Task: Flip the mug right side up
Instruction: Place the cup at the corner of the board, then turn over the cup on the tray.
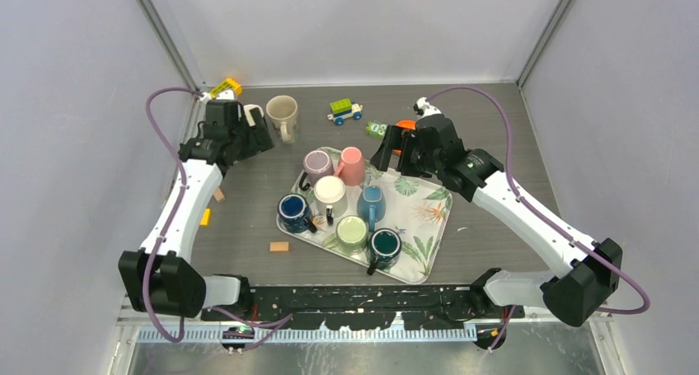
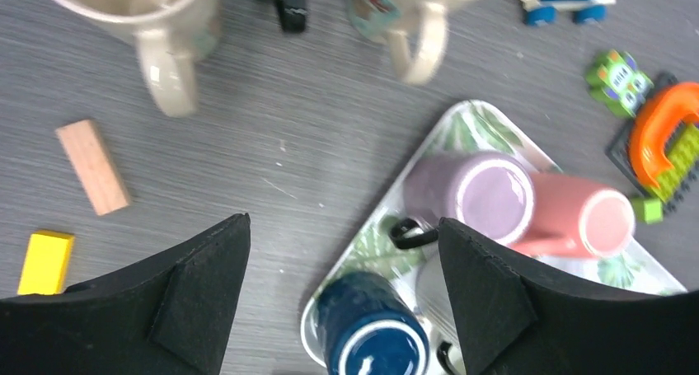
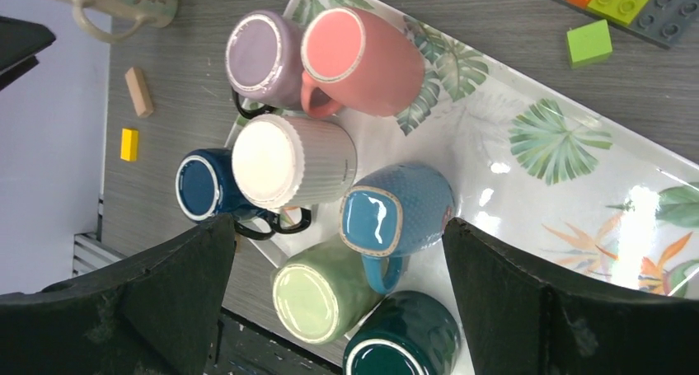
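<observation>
hovering with fingers spread wide and empty, both grippers look between picks; next, the right gripper (image 3: 338,309) should descend on the upside-down light blue mug near the tray's (image 1: 429,227) middle.

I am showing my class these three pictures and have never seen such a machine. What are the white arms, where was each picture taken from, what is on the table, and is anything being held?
The overhead picture shows two white robot arms bolted at the near table edge. Each ends in a two-finger gripper: the left gripper is at the far left, the right gripper near the middle. The other two pictures come from a camera on each wrist, so the black shapes at the bottom are that arm's own fingers.

On the grey table lies a leaf-patterned tray carrying seven mugs, all bottom up, among them a pink mug and a white ribbed mug. Two cream mugs stand upright beyond the tray. Toy bricks and wooden blocks are scattered about.

Both grippers are open and hold nothing.
</observation>
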You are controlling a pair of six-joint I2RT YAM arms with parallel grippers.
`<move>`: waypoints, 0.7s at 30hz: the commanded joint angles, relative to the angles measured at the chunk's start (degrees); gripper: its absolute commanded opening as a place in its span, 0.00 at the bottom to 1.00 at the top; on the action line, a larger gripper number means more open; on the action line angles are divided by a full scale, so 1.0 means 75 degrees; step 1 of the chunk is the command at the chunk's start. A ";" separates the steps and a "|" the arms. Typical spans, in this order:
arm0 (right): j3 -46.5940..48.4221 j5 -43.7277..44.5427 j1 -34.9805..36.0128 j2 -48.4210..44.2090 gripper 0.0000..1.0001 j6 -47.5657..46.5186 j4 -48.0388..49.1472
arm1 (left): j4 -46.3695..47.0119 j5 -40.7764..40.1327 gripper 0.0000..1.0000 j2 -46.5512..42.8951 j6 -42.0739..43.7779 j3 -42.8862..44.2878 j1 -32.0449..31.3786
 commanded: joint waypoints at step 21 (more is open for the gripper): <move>-0.0723 0.2330 0.2006 0.0598 0.94 0.1200 -0.0730 | 0.0564 0.1446 0.90 -0.1760 -0.0299 -0.1274 -0.1973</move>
